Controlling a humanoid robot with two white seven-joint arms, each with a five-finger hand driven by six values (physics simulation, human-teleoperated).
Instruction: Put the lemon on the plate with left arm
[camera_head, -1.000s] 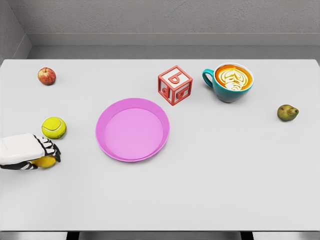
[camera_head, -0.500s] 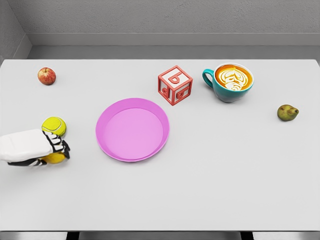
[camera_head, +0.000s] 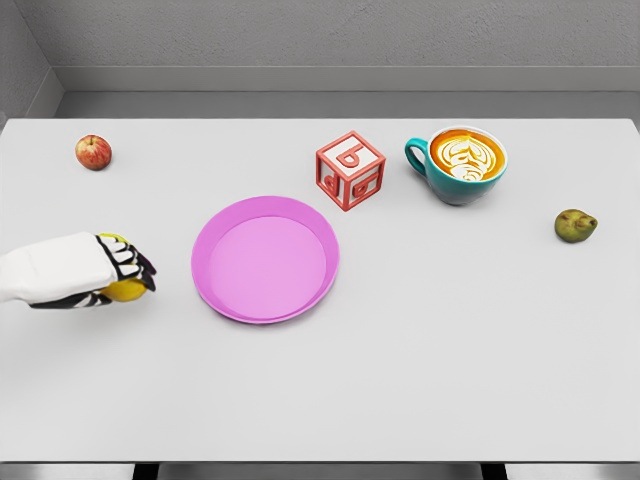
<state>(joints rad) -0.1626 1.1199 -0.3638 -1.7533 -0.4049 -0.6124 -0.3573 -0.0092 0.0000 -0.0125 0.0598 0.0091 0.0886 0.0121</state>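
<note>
The broad white rectangular tabletop (camera_head: 420, 380) carried every object. The round, shallow magenta plastic plate (camera_head: 265, 259) lay just to the right of the white five-finger left hand (camera_head: 100, 270), with a strip of bare table between them. Farther right and beyond the plate stood the teal ceramic cup of latte (camera_head: 458, 163) and the red open-frame letter block (camera_head: 350, 170). A small red apple (camera_head: 93, 152) sat beyond the hand, and a brownish-green pear (camera_head: 575, 225) lay far to the right. The small yellow lemon (camera_head: 127, 290) was enclosed beneath the curled fingers (camera_head: 132, 262), only its lower right side showing under the palm; the hand was clenched around the fruit. Whether the lemon was clear of the table could not be told. The lemon was judged light, firm and rounded, with a waxy skin apt to slip or roll, so a wrap across its middle seemed the safest hold. The right hand was out of view.
</note>
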